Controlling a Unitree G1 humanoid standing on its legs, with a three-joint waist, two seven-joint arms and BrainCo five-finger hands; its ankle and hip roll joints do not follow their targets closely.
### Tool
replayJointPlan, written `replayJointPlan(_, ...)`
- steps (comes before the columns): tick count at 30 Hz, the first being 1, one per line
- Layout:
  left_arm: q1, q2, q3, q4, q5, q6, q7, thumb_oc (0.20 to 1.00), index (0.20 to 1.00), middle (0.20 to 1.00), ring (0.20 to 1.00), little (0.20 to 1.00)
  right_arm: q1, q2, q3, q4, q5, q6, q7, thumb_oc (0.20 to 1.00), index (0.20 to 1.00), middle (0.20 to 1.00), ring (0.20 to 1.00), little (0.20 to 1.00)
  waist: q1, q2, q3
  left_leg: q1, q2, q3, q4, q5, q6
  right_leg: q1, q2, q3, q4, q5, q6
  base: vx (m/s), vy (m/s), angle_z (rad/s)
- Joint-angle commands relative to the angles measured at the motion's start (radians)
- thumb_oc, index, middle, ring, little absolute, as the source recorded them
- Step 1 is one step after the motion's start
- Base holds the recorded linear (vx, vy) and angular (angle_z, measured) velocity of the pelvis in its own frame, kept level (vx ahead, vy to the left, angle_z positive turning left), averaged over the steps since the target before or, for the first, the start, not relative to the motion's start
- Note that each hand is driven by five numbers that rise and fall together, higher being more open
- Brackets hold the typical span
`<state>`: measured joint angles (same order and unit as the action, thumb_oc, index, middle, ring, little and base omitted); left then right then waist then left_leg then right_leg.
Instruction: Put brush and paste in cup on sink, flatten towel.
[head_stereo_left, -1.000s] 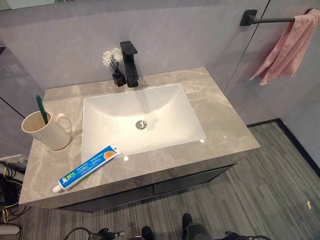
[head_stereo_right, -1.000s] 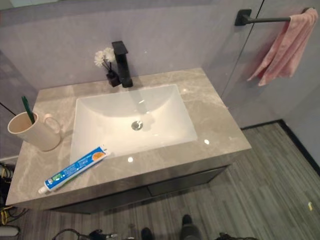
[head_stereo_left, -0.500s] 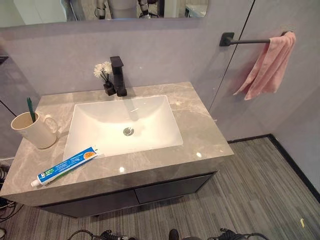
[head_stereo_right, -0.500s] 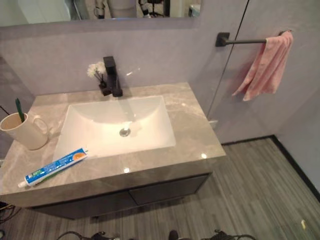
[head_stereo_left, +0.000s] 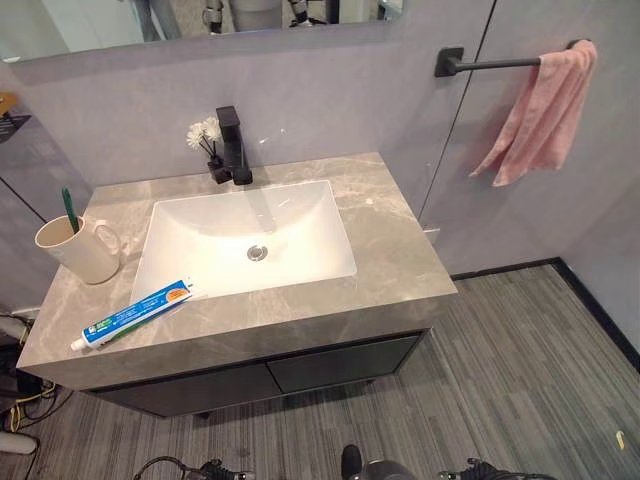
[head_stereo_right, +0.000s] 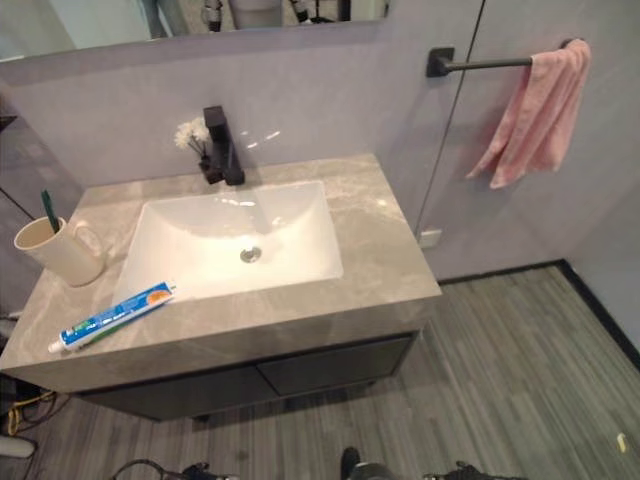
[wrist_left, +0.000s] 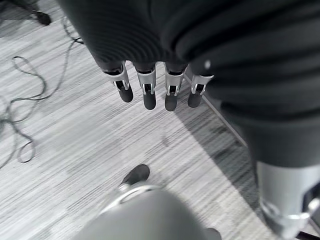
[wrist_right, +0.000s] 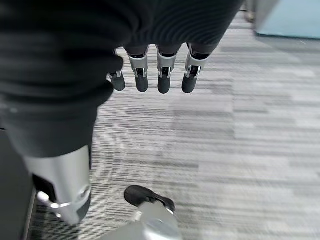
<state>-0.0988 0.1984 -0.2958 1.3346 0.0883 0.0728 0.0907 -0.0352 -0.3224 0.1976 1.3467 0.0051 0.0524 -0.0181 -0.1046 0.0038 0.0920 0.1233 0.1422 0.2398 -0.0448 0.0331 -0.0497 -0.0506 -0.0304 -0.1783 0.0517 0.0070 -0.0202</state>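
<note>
At the counter's left end a cream cup (head_stereo_left: 75, 250) holds the green brush (head_stereo_left: 70, 208). The paste (head_stereo_left: 133, 315) lies near the front edge, just left of the basin (head_stereo_left: 245, 245). Bare counter (head_stereo_left: 395, 250) runs right. The pink towel (head_stereo_left: 540, 110) hangs bunched on the wall bar (head_stereo_left: 490, 64). Wrist views show the left hand (wrist_left: 150, 90) and right hand (wrist_right: 155, 75) over floor, fingers straight, empty.
</note>
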Motion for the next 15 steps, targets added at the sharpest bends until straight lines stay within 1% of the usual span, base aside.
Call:
replayJointPlan(1,-0.013,0.028,-0.018,-0.011,0.023,-0.010,-0.009,1.000,1.000,1.000,1.000,1.000,-0.018,0.027,0.019,0.054,0.010,0.017,0.005,1.000,1.000,1.000,1.000,1.000,-0.009,-0.020,-0.011,-0.002,-0.061,-0.008,0.010,-0.035,0.018,0.060,-0.062,0.049,0.001,0.063,0.093,0.00,0.103,0.16)
replayJointPlan(2,-0.013,0.028,-0.018,-0.011,0.023,-0.010,-0.009,1.000,1.000,1.000,1.000,1.000,-0.018,0.027,0.019,0.054,0.010,0.018,0.005,1.000,1.000,1.000,1.000,1.000,-0.009,-0.020,-0.011,-0.002,-0.061,-0.008,0.010,-0.035,0.018,0.060,-0.062,0.049,0.001,0.063,0.093,0.00,0.117,0.08)
replayJointPlan(3,-0.014,0.031,-0.025,-0.018,0.027,-0.014,-0.011,1.000,1.000,1.000,1.000,1.000,-0.023,0.029,0.021,0.051,0.006,0.018,0.004,1.000,1.000,1.000,1.000,1.000,-0.003,-0.018,-0.007,0.001,-0.072,-0.011,0.024,-0.048,0.027,0.065,-0.074,0.055,0.000,0.068,0.099,-0.01,0.130,-0.09)
replayJointPlan(6,-0.012,0.029,-0.007,-0.004,0.009,-0.008,-0.009,1.000,1.000,1.000,1.000,1.000,-0.031,0.038,0.032,0.050,-0.006,0.019,0.003,1.000,1.000,1.000,1.000,1.000,0.007,-0.016,-0.009,0.006,-0.083,-0.013,0.024,-0.054,0.034,0.072,-0.086,0.056,-0.011,0.077,0.107,0.00,0.105,-0.12)
replayJointPlan(9,0.010,0.021,0.018,0.029,0.006,-0.006,-0.015,1.000,1.000,1.000,1.000,1.000,-0.037,0.056,0.029,0.027,0.015,0.012,0.007,1.000,1.000,1.000,1.000,1.000,0.013,-0.012,-0.027,0.030,-0.098,-0.008,-0.017,-0.050,0.041,0.084,-0.097,0.064,-0.035,0.093,0.119,0.02,0.090,-0.03)
replayJointPlan(10,0.011,0.021,0.018,0.030,0.006,-0.006,-0.015,1.000,1.000,1.000,1.000,1.000,-0.037,0.056,0.029,0.026,0.015,0.012,0.007,1.000,1.000,1.000,1.000,1.000,0.014,-0.012,-0.027,0.033,-0.098,-0.007,-0.020,-0.049,0.041,0.085,-0.097,0.064,-0.037,0.094,0.119,0.01,0.150,-0.01)
replayJointPlan(11,0.026,0.017,0.024,0.050,0.021,-0.009,-0.020,1.000,1.000,1.000,1.000,1.000,-0.043,0.073,0.024,-0.001,0.055,-0.003,0.005,1.000,1.000,1.000,1.000,1.000,0.014,-0.012,-0.041,0.031,-0.104,0.000,-0.042,-0.044,0.037,0.090,-0.107,0.064,-0.072,0.121,0.132,-0.01,0.102,-0.02)
replayJointPlan(15,0.028,0.020,0.022,0.038,0.018,-0.019,-0.020,1.000,1.000,1.000,1.000,1.000,-0.040,0.083,0.029,0.005,0.061,-0.005,0.012,1.000,1.000,1.000,1.000,1.000,0.016,-0.017,-0.053,0.012,-0.108,-0.015,-0.042,-0.045,0.029,0.106,-0.120,0.044,-0.115,0.137,0.141,-0.01,0.055,0.01)
